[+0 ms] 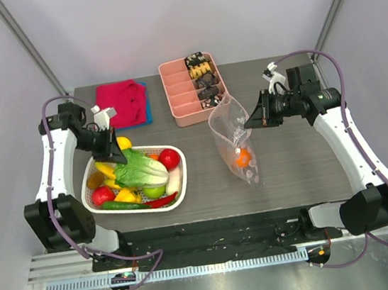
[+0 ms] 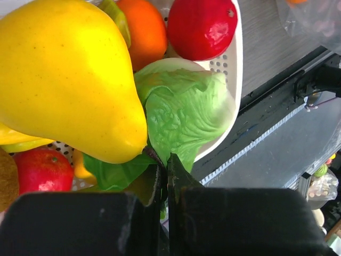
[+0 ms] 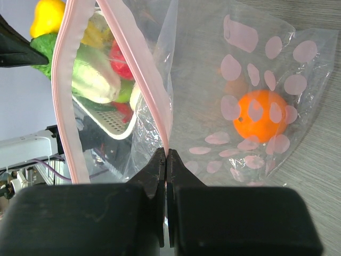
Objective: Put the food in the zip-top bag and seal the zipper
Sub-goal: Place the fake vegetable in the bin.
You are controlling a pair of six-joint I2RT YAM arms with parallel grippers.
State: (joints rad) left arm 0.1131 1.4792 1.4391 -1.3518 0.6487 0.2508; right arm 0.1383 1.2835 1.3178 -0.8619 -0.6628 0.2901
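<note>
I have my left gripper pinched on the lettuce in the basket, and the bag gapes well to its right, its zipper nipped by my right gripper.

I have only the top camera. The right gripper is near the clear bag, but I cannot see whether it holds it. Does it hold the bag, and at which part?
Observer: Yes. The right wrist view shows the right gripper shut on the pink zipper of the zip-top bag, at the point where the two sides of the open mouth meet.
Operator: Thank you. And the left gripper over the basket, does it hold something?
Observer: The left wrist view shows the left gripper shut on a leaf edge of the lettuce, which lies in the white basket.
</note>
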